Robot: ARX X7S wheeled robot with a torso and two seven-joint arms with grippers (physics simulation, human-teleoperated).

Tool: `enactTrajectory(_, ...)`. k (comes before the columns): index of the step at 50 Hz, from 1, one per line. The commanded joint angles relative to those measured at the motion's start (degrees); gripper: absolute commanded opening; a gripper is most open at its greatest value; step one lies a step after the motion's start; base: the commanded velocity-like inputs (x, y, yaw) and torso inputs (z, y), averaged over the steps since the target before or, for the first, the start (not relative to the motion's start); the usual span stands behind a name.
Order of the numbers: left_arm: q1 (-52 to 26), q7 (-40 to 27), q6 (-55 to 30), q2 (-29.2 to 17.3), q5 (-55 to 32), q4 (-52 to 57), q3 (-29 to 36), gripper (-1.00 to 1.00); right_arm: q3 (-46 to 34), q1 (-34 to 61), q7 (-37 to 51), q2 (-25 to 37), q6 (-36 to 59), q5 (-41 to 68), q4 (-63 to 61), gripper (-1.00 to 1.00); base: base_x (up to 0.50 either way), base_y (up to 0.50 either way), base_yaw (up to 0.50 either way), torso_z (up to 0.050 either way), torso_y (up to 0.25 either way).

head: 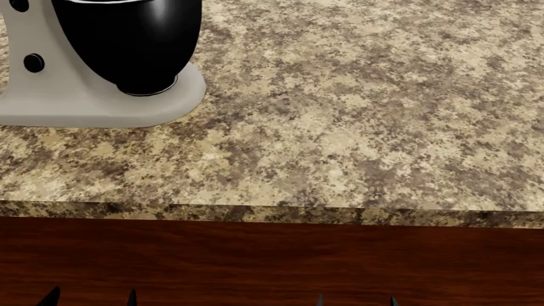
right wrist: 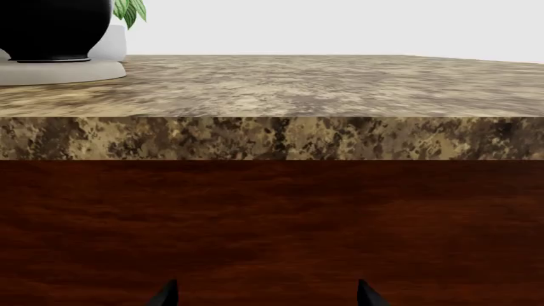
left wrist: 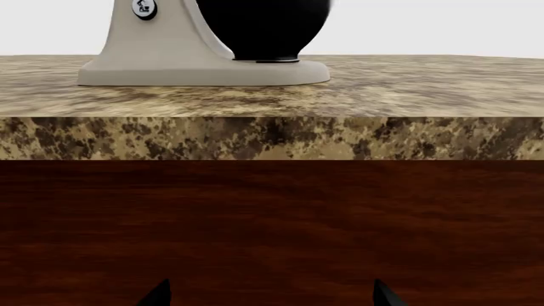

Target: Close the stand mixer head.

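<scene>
The stand mixer head is out of view in every frame. Only the mixer's cream column and base point(head: 76, 95) and its glossy black bowl point(head: 127, 38) show, at the counter's far left in the head view. They also show in the left wrist view: base point(left wrist: 204, 70), bowl point(left wrist: 264, 29). The right wrist view shows the bowl point(right wrist: 51, 29) and the edge of the base point(right wrist: 68, 71). My left gripper point(head: 89, 298) and right gripper point(head: 355, 301) are low in front of the cabinet, below the counter edge. Both are open and empty, with only the fingertips point(left wrist: 157, 294) point(right wrist: 165, 294) showing.
The speckled granite counter point(head: 340, 127) spreads to the right of the mixer; its front edge point(head: 272, 213) runs across. A dark red wooden cabinet front point(head: 272, 261) lies below it, facing both grippers. Green plant leaves point(right wrist: 129, 11) show behind the mixer.
</scene>
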Motion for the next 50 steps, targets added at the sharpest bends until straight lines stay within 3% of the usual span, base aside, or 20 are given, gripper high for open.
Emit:
enactTrajectory(1,0.03,-0.88,-0.09,-0.75,-0.74,0.13,0.88,1.00,-4.20,0.03,4.20,3.46,-0.15,3.45,-0.07,1.00,0.00,0.00,0.00,0.000,0.000)
enactTrajectory(21,0.14,-4.99,-1.09,-3.06,-4.25,2.52,3.45,1.00,-5.80,-0.09,5.74,4.99,0.28,5.00,-1.10,1.00,0.00,0.00,0.00,0.000,0.000)
enactTrajectory(35,0.29,-4.10,0.92,-4.31,-8.13,2.23,4.35,1.00,-6.77,0.13,6.83,5.91,-0.42,5.73,-0.58,1.00,0.00,0.00,0.00,0.000,0.000)
enactTrajectory(50,0.13,-5.73,2.21,-5.56,-7.31,1.40,5.80,1.00,-7.69,0.23,7.82,6.74,-0.42,6.40,-0.67,1.00,0.00,0.00,0.00,0.048,0.000)
